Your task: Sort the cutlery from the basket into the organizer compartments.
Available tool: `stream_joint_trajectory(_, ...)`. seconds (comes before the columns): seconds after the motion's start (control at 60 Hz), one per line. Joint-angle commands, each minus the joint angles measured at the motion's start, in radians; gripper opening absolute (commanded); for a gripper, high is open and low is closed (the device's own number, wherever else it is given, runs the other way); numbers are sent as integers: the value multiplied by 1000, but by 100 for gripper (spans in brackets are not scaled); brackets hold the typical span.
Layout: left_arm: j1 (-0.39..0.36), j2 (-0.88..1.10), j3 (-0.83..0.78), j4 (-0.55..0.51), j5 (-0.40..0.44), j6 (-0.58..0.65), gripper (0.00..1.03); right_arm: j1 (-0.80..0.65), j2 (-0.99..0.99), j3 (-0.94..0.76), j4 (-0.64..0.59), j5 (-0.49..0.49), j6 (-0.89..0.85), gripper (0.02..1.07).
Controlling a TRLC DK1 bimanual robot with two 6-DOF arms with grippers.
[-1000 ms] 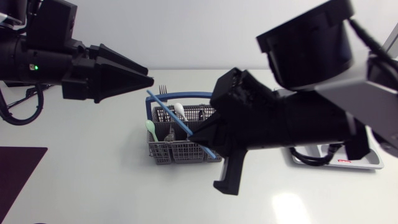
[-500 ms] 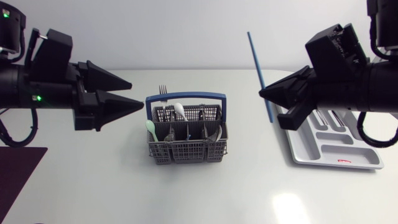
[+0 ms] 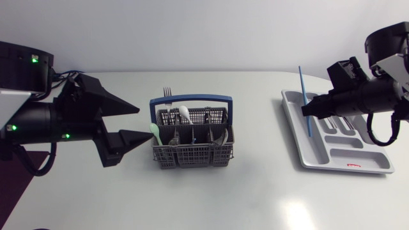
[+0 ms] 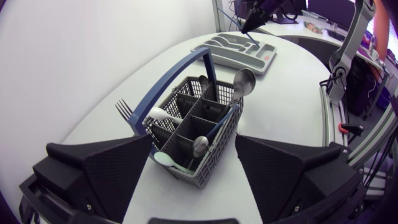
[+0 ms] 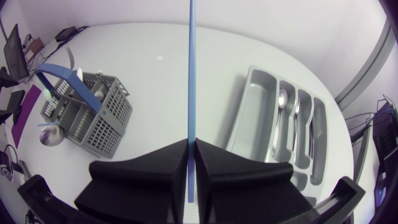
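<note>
While the left gripper (image 3: 144, 122) hangs released just beside the basket (image 3: 192, 155), its two black wedge fingers spread wide and touching nothing, the basket stands ahead of them in the middle of the white counter (image 3: 255, 185). The lower finger's tip is close to the basket's left wall, near a pale green spoon (image 3: 154, 131) that leans out over that corner. The basket is grey mesh with a blue arched handle (image 3: 190, 99) and inner dividers. In it stand a white spoon (image 3: 184, 112), a fork (image 3: 167, 92) with tines up at the back corner, and a large metal spoon (image 4: 244, 81) with its bowl raised on the side towards the organizer. Well apart from the basket, farther along the counter, lies the grey organizer (image 3: 295, 121), a flat tray of long compartments, three of which hold cutlery (image 5: 283, 99). Over the organizer's basket-side part the right gripper (image 3: 308, 110) is clenched on a thin blue stick (image 3: 303, 86). In the right wrist view both fingers press it from two sides, and it runs straight out ahead of them. In the head view the stick stands steeply, its lower end above the tray; whether it touches the tray cannot be told.
</note>
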Motion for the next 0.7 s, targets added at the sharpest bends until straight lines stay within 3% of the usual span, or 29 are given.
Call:
stream_joint_trajectory(0.0, -45, -15, -56, 35, -41, 39, 92, -27, 53, -11, 1, 14, 44, 8)
stream_joint_trajectory(0.25, -177, 20, -106, 154, -150, 68, 92, -116, 186, -9, 9, 8, 65, 8)
stream_joint_trajectory(0.4, -327, 82, -135, 266, -285, 103, 92, -132, 246, -23, 38, -1, 59, 8)
stream_joint_trajectory(0.683, -343, 249, -134, 402, -297, 137, 91, -166, 350, -14, 63, -1, 57, 8)
